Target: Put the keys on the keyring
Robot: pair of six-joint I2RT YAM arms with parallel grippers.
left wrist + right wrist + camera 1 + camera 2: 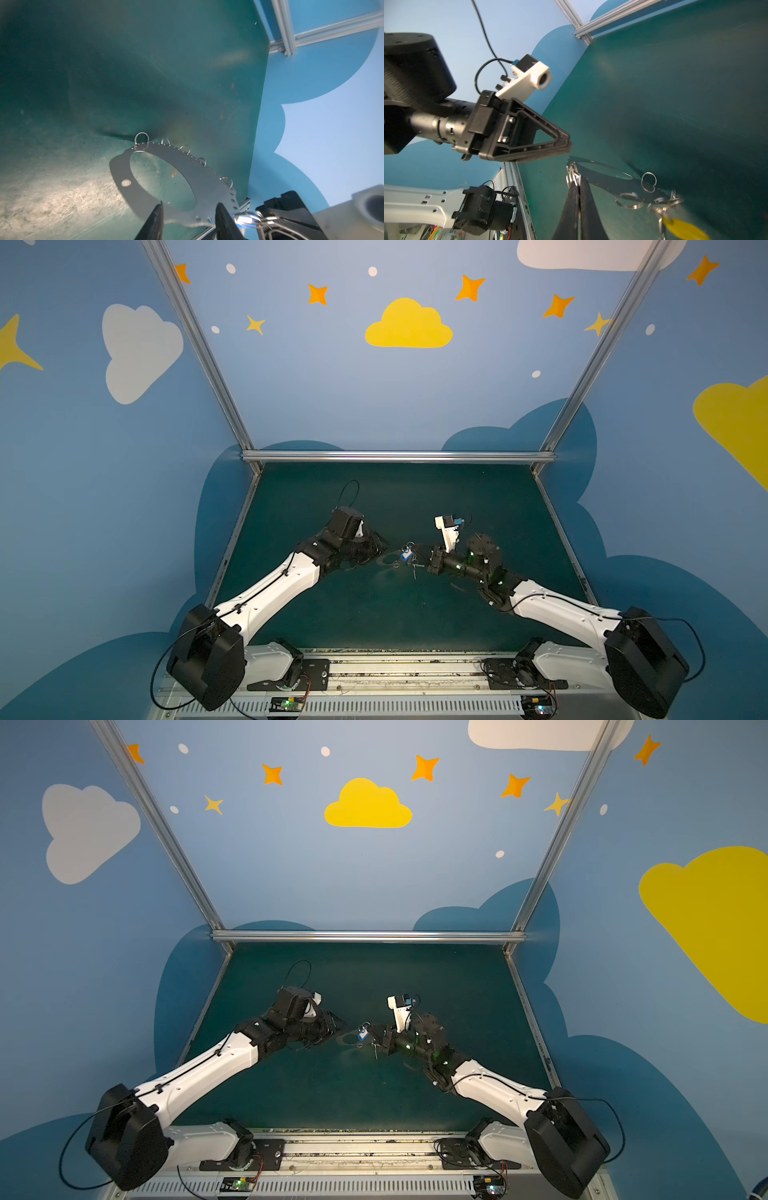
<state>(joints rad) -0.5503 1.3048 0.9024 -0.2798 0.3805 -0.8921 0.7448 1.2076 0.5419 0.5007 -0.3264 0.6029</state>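
Note:
The keyring (207,182), a flat grey plate with an oval hole and several wire rings on its edge, is mid-table between both arms (388,561). My left gripper (190,204) is open; its fingers straddle the plate's near edge without clamping it. The right gripper (577,178) is shut on the ring of the blue-tagged key (406,556), right at the plate's rim. The yellow-tagged key (683,228) hangs from rings at the plate's edge. The plate is held up above the mat.
The dark green mat (395,614) is bounded by aluminium frame rails (399,456) and blue painted walls. Both arm bases sit on the front rail (407,672). The left arm's gripper body (529,137) hangs close above the plate.

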